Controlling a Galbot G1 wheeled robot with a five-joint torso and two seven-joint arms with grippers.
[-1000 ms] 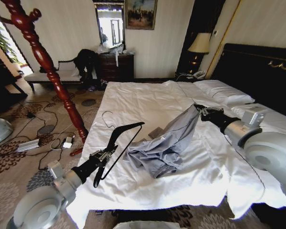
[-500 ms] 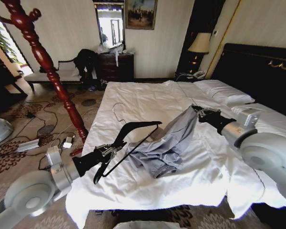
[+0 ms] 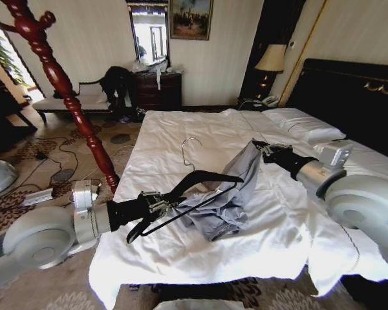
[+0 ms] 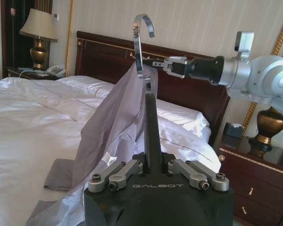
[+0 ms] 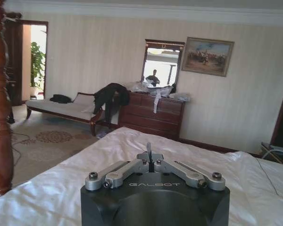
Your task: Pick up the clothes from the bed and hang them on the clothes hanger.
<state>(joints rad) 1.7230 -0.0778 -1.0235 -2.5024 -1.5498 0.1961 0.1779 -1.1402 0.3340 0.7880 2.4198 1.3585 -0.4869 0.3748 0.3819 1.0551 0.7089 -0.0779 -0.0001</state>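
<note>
Bed (image 3: 181,135), white sheets, spans frame centre. Shirt (image 3: 229,194), grey-blue, centre frame: one edge lifted, pinched in closed right gripper (image 3: 257,146); remainder heaped on sheet. Hanger (image 3: 194,184), centre-left: lower end clamped in left gripper (image 3: 156,203); long axis runs lower left to upper right, silver hook upward. Recommended: keep cloth taut, feed hanger tip into opening, advance slowly.

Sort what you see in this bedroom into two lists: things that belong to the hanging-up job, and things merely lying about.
Belongs to the job:
shirt, held up by the right gripper
clothes hanger, held by the left gripper
bed

Just lying about:
black garment heap on the bench
lamp
cables on the carpet
dresser
</note>
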